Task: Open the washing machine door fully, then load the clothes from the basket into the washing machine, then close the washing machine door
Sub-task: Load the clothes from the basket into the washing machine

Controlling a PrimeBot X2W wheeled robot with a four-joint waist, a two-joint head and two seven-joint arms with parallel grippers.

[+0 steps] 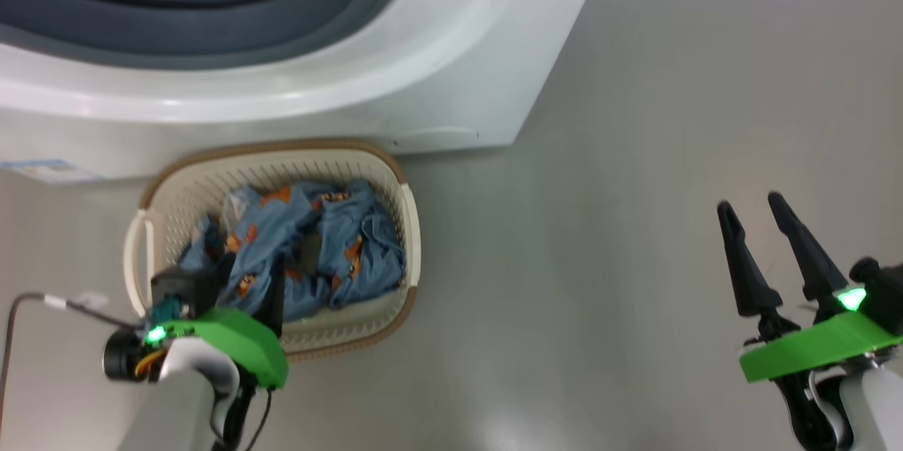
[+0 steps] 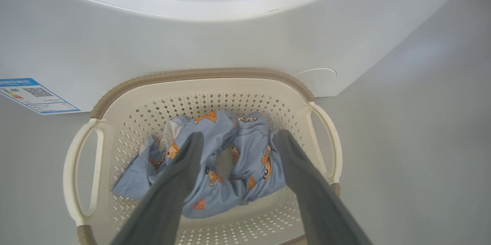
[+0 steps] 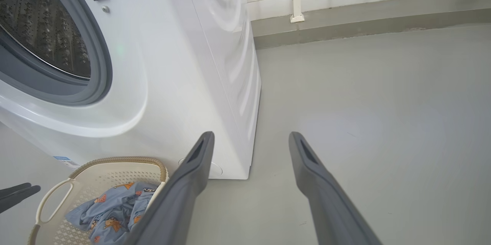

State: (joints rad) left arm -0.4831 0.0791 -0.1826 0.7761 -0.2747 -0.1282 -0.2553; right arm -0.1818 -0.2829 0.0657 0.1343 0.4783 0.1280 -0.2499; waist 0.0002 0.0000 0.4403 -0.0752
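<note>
Left wrist view: the left claw point(image 2: 239, 134), fingers spread wide, hangs over the clothes point(image 2: 249, 160) heaped in the basket point(image 2: 199, 73), apparently lined up for a grab; whether it touches fabric is unclear. The basket sits against the washer point(image 2: 153, 41), its drum point(image 3: 46, 34) gaping, partly cropped. The right claw point(image 1: 750, 204), likewise spread and empty, waits well aside.

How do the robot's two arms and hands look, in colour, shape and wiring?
The left hand and the right hand each have two long, tapering dark grey fingers, mounted on a bright green plate with a small glowing green light. The forearms are white. A thin dark cable loops beside the left wrist.
</note>
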